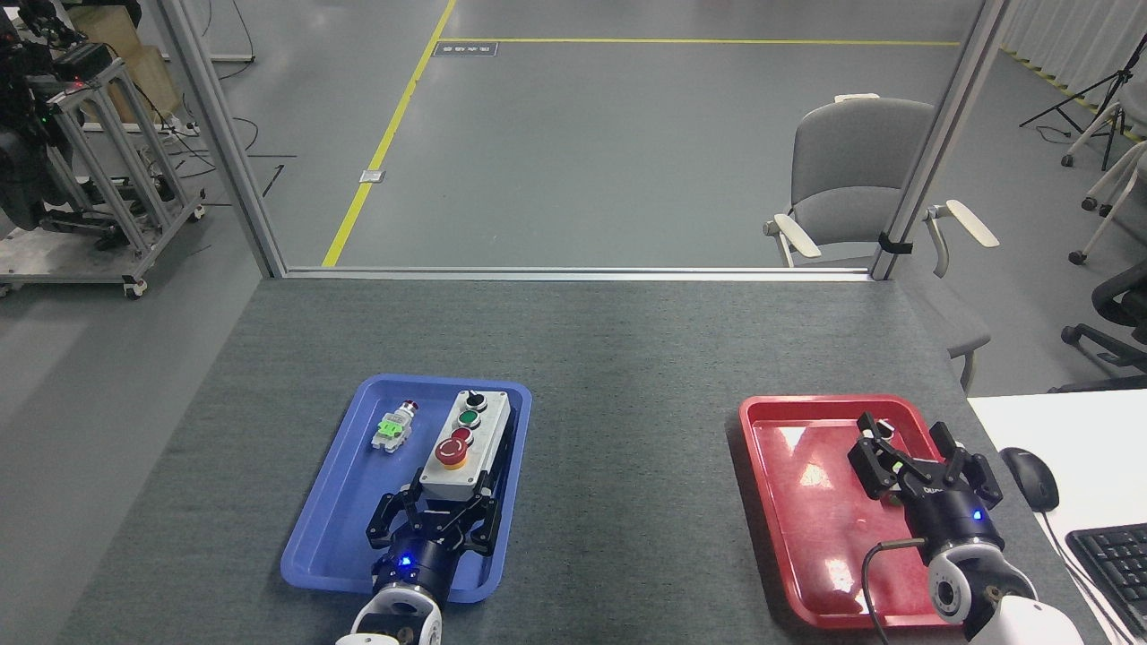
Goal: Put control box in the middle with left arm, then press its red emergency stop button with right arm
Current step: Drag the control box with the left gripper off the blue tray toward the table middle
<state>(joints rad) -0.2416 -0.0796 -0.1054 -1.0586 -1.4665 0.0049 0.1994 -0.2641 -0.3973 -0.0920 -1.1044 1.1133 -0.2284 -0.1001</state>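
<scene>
control box (468, 444) inside blue tray (333, 530), along its right wall, near end clamped in left gripper (436, 520) jaws. red emergency stop button (454, 446) facing up. loose switch part (394, 429) just left. right gripper (923, 466) above red tray (789, 528), jaws spread, empty. bare counter (627, 448) between trays.
</scene>
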